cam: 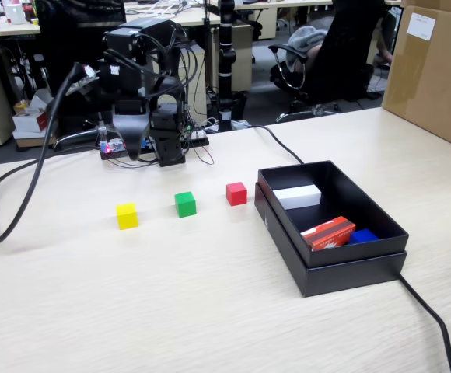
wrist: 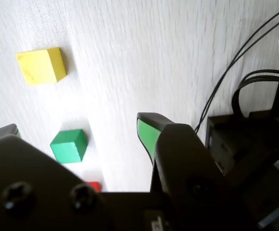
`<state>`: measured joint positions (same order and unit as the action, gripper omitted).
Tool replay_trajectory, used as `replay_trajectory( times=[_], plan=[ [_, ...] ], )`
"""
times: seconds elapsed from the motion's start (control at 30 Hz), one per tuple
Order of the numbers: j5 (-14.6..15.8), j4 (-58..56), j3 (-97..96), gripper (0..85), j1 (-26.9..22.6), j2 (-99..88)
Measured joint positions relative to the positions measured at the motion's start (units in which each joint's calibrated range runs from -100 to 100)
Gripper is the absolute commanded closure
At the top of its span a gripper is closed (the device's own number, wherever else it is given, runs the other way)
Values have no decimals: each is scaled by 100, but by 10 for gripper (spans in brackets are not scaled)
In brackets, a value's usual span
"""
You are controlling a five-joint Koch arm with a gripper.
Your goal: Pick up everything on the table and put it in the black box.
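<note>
Three small cubes lie in a row on the pale wood table (cam: 132, 311): yellow (cam: 127, 215), green (cam: 185, 203) and red (cam: 236, 193). To their right in the fixed view stands the black box (cam: 342, 272). My gripper (cam: 132, 140) hangs over the table behind the cubes, close to the arm's base. In the wrist view the gripper (wrist: 77, 127) is open and holds nothing. The green cube (wrist: 69, 145) shows on the table between its green-padded fingertips (wrist: 146, 132). The yellow cube (wrist: 42, 66) lies beyond them, and only a sliver of the red cube (wrist: 94, 186) peeks out.
Inside the box lie a white block (cam: 297, 196), an orange-red packet (cam: 328, 231) and something blue (cam: 363, 235). A big cardboard box (cam: 435, 70) stands at the back right. Thick black cables (cam: 23, 194) curve over the table at left and by the box's near corner (cam: 435, 326).
</note>
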<state>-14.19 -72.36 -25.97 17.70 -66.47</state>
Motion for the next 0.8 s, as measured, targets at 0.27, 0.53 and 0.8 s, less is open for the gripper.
replay_trajectory(
  times=[0.27, 0.53, 0.8],
  plan=[
    [-49, 1030, 192, 374, -15, 1528],
    [-78, 1386, 712, 375, 5, 2874],
    [-78, 1401, 922, 374, 0, 4052]
  ],
)
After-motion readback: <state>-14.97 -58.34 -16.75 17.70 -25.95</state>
